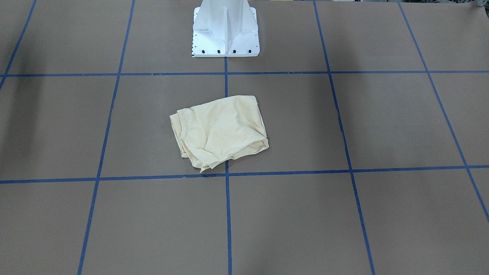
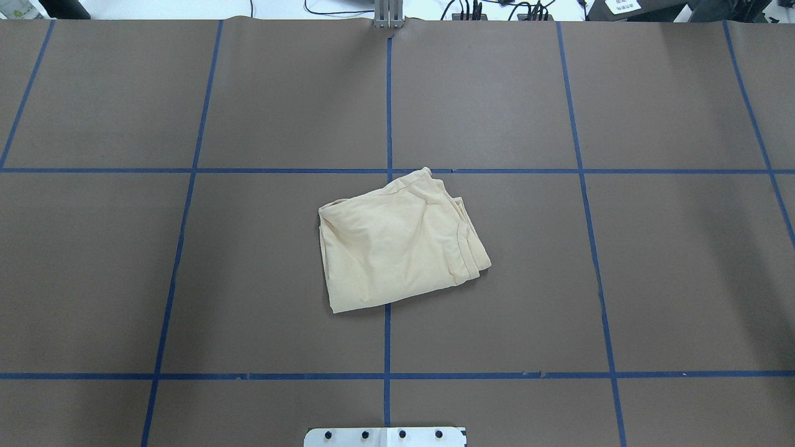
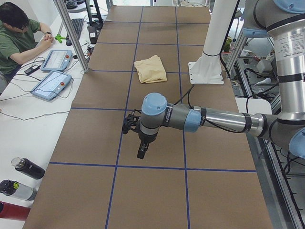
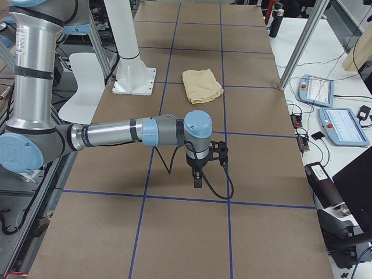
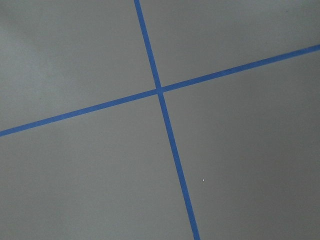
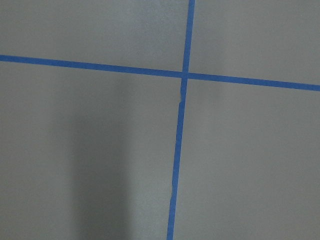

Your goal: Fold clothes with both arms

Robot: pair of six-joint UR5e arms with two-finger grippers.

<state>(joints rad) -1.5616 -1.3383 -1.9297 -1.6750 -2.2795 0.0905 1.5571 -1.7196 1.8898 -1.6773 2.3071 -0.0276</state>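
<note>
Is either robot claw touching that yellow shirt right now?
Apart. The exterior left view shows the left gripper over bare table, well short of the shirt; the exterior right view shows the right gripper likewise clear of it.

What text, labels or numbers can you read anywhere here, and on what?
None legible.
T-shirt: no print or label showing.
Left arm marking: too small to read.
Right arm marking: too small to read.
Pendant screens: blurred.
White tag, overhead view's top right: too small.
</note>
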